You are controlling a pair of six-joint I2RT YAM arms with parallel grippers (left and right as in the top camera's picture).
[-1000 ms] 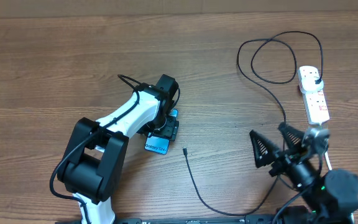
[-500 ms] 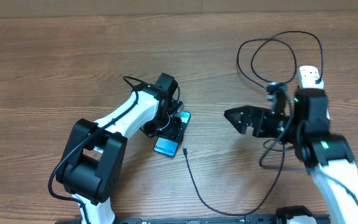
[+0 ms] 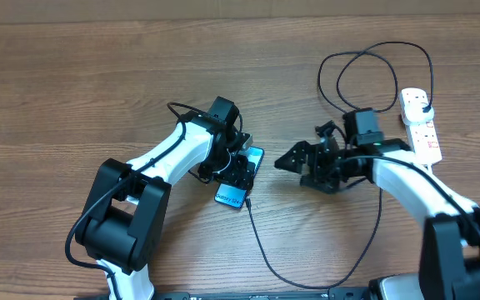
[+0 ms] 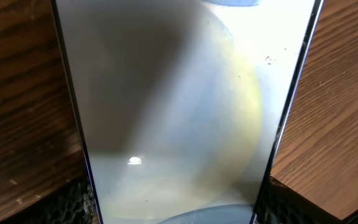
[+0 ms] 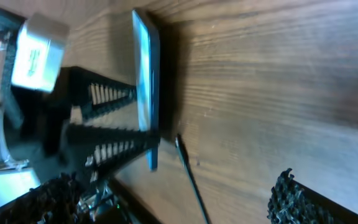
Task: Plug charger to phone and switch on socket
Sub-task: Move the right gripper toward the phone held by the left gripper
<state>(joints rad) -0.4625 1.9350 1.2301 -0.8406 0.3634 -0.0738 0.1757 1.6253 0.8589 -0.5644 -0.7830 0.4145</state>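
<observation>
The phone [image 3: 252, 158] lies on the table with its blue screen up, and my left gripper [image 3: 237, 173] is shut across its sides. In the left wrist view the phone's screen [image 4: 179, 93] fills the frame between the left gripper's fingers [image 4: 174, 205]. The charger's connector tip [image 3: 247, 202] lies just right of the phone's near end. Its black cable loops round to a black plug in the socket [image 3: 423, 133] at the far right. My right gripper [image 3: 294, 162] is open and empty, just right of the phone. The right wrist view shows the right gripper [image 5: 173, 190], the phone's edge [image 5: 146, 74] and the cable tip [image 5: 180, 144].
The black cable [image 3: 344, 83] makes a wide loop on the table behind my right arm and a long curve [image 3: 307, 286] near the front edge. The socket's white cord runs off at the right.
My right arm has swung from the front right corner to the middle, next to the phone. My left gripper has shifted the phone rightwards, towards the cable tip.
</observation>
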